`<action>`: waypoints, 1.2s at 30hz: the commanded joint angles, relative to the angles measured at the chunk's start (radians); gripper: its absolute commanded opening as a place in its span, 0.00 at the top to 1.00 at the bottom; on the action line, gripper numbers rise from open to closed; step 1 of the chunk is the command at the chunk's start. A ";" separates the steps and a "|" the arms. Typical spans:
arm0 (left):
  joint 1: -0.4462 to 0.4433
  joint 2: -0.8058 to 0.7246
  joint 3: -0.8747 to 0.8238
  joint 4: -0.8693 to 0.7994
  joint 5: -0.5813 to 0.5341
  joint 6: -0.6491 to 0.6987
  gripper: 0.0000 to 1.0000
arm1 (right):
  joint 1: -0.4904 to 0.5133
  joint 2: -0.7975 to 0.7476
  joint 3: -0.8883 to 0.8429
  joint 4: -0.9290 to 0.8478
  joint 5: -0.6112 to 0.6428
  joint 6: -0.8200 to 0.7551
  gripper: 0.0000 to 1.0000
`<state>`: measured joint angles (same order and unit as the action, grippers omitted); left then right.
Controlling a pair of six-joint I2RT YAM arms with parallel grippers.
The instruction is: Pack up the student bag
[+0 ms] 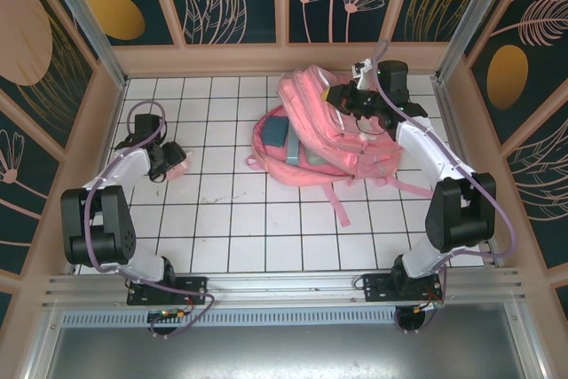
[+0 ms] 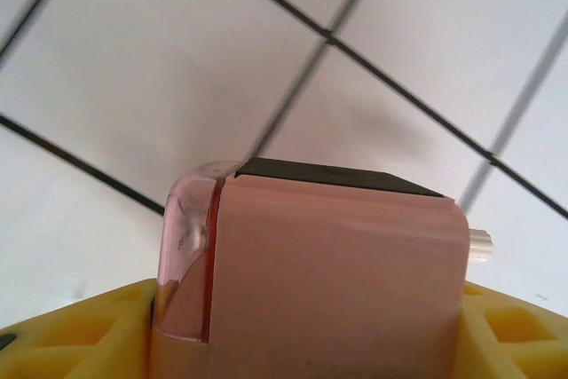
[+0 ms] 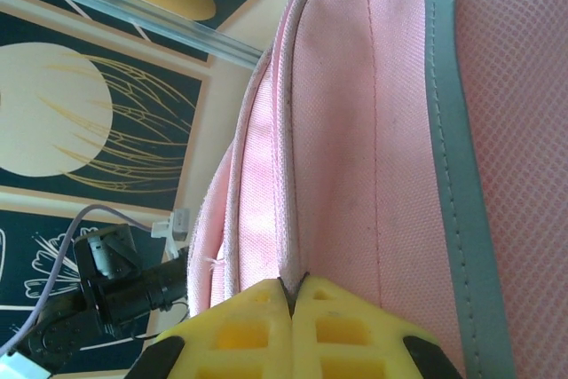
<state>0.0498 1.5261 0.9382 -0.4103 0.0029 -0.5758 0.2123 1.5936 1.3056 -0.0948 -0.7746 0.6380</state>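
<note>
We see the student bag [image 3: 355,130] as matt pink woven cloth, coarser and mesh-like beyond its pale strip [image 3: 448,175], which looks smooth and carries a line of stitching. Under the bag, the bench [image 1: 266,219] is a smooth white surface with dark grid lines. Left of the bag, the pink box [image 2: 337,281] has a matt face, a clear glossy plastic edge and a black top. The fingers [image 2: 80,339] of the left pincer [image 2: 306,357] flanking it are matt yellow moulded plastic.

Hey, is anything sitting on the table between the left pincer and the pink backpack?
Nothing visible: bare white tiles lie between the left pincer, which grips a pink block, and the student bag.
</note>
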 commanded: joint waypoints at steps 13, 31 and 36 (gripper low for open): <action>-0.367 0.114 0.285 0.165 0.198 -0.093 0.56 | -0.027 -0.018 0.137 0.038 -0.149 0.038 1.00; -0.604 0.571 0.827 0.189 0.220 -0.092 0.59 | -0.042 -0.011 0.187 0.022 -0.135 0.070 1.00; -0.604 0.636 0.931 0.186 0.205 -0.100 0.58 | -0.042 -0.011 0.185 0.011 -0.135 0.061 1.00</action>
<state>-0.5602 2.1387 1.7912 -0.2493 0.2245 -0.6647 0.1665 1.6070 1.4136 -0.1913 -0.8204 0.6880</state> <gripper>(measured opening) 0.622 0.049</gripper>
